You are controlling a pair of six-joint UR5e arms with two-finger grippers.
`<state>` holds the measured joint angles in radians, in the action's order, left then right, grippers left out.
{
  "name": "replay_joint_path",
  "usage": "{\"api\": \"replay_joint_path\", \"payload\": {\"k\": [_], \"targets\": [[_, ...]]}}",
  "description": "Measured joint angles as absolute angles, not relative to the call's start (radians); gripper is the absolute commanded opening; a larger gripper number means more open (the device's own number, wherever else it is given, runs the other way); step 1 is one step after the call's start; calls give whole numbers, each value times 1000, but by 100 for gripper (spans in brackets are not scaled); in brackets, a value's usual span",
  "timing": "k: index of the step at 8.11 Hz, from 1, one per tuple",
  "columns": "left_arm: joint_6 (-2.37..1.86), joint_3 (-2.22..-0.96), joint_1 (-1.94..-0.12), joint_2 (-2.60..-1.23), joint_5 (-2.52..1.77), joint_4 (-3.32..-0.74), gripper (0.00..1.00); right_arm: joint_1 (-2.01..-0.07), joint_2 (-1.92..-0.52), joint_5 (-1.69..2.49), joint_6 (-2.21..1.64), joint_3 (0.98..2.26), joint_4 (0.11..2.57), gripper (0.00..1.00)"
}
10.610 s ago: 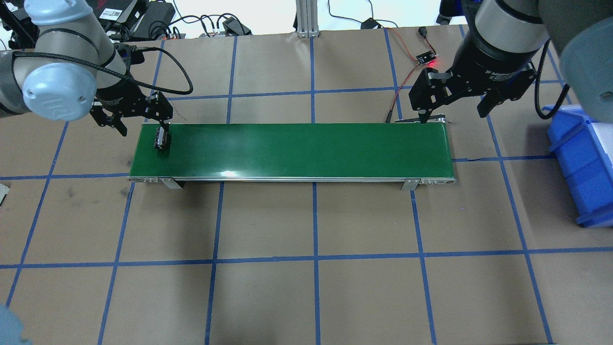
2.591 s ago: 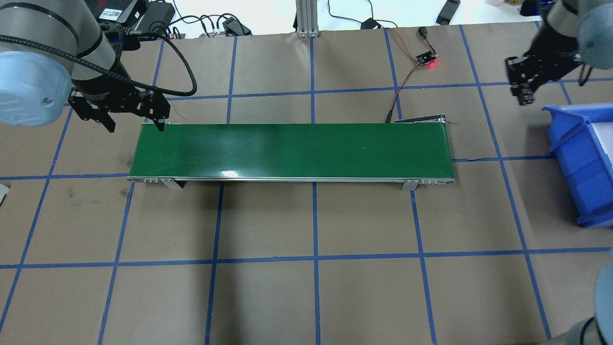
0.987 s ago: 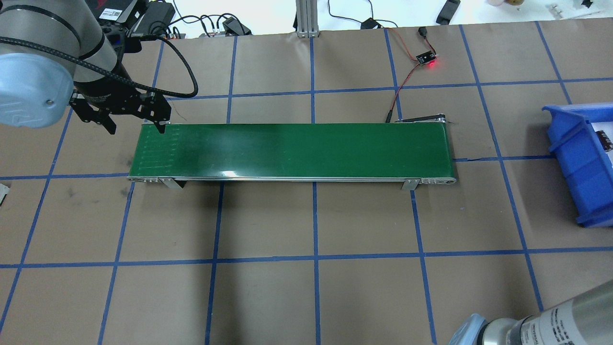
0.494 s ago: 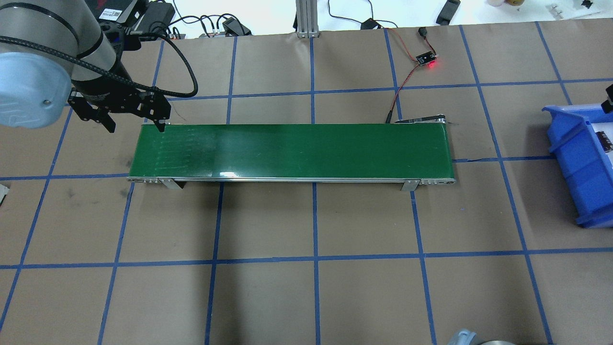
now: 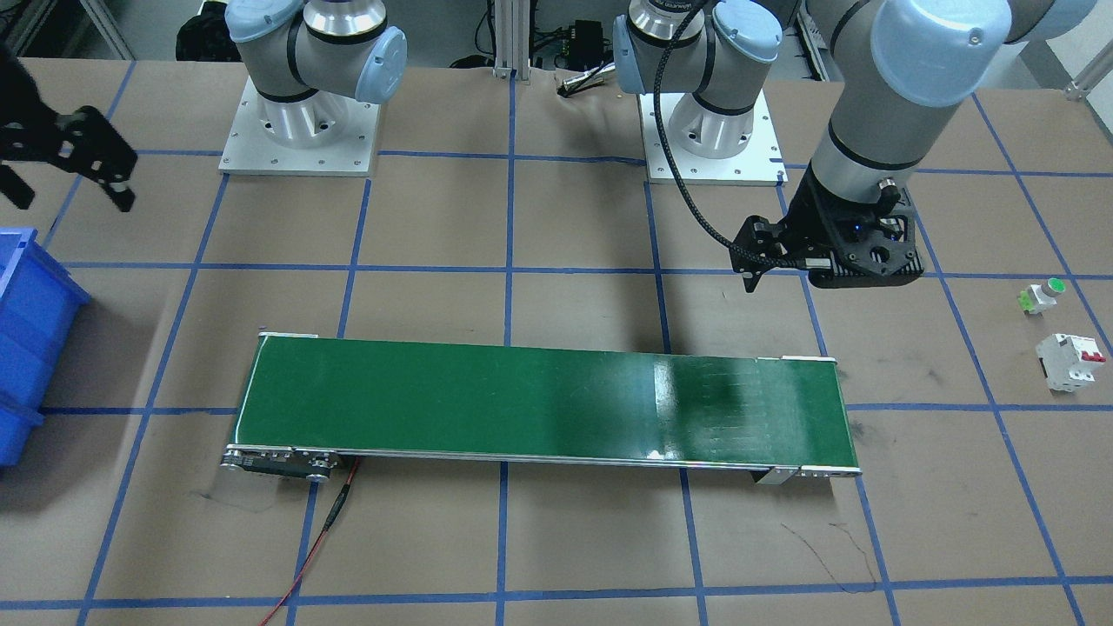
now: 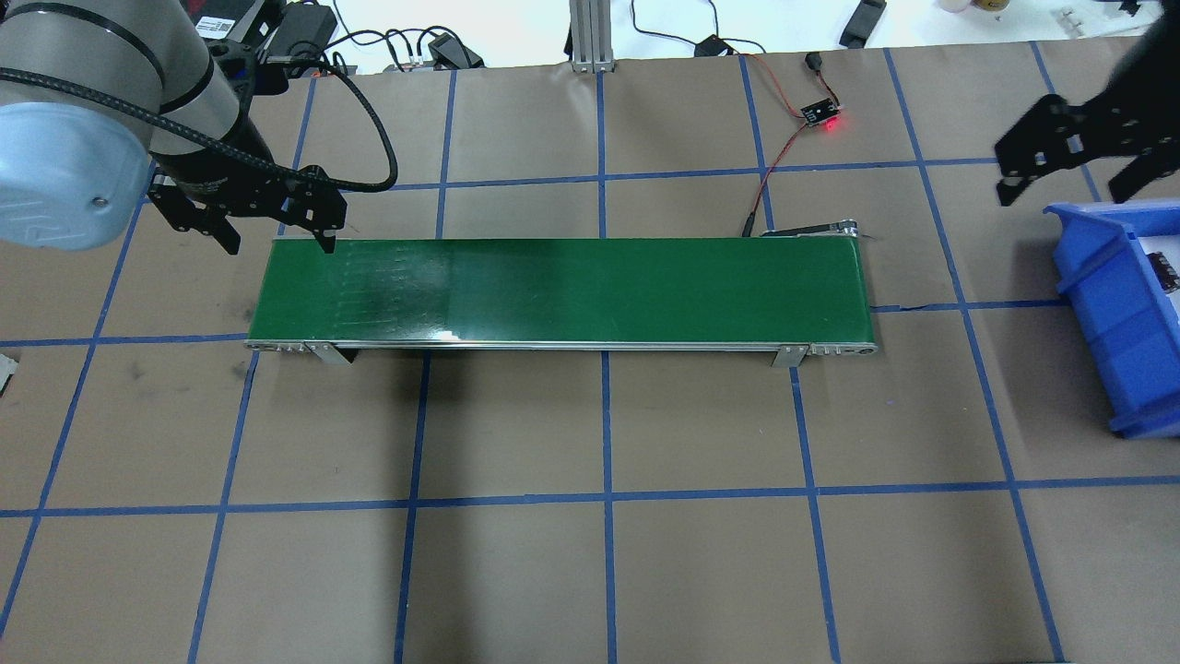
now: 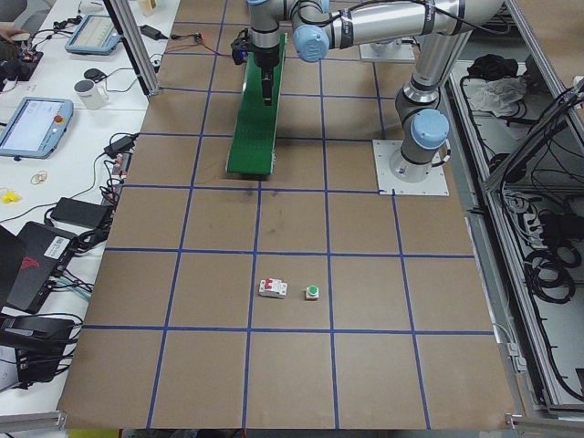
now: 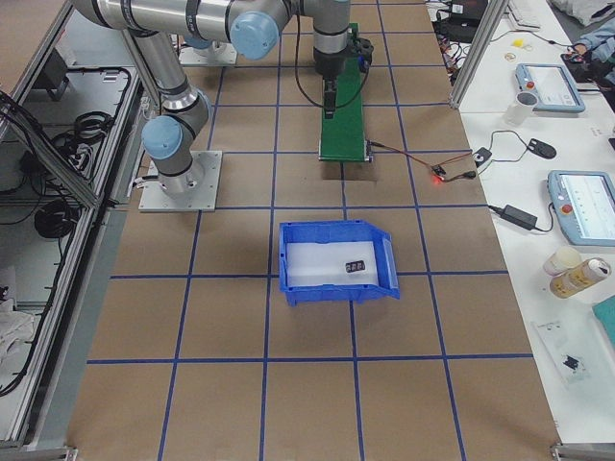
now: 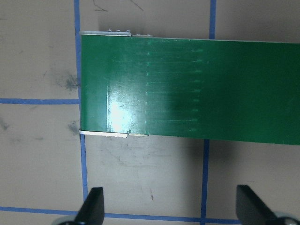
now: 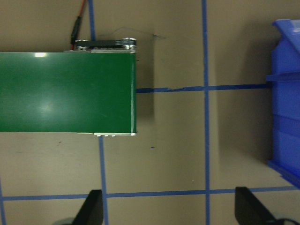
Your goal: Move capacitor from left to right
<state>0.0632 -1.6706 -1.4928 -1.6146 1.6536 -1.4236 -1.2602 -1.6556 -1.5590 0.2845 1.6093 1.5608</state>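
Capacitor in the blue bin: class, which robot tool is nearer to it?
Right. The right tool hovers beside the bin holding the capacitor; the left tool is at the far end of the conveyor.

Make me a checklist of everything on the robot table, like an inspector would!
Surface: brown table with blue tape grid; green conveyor belt.
Job's things: capacitor lying inside the blue bin.
Clutter: white breaker, green push button.
Grippers: left gripper open; right gripper open; both hold nothing.
Cables: red wire to a lit sensor board.
Surroundings: tablet on a side bench.
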Motion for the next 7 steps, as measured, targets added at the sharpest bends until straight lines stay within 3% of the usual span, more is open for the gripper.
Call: {"api": "replay_joint_path", "payload": {"k": [3,7], "targets": [[64,-1673,-1520,-1617,1592,-1419,100,-1517,-1611,-1559,-10,1610,1566,100],[73,-1678,-1523,-1616,1586,-1415,100,-1606,-1574,-1555,-89,1622,1581,100]]}}
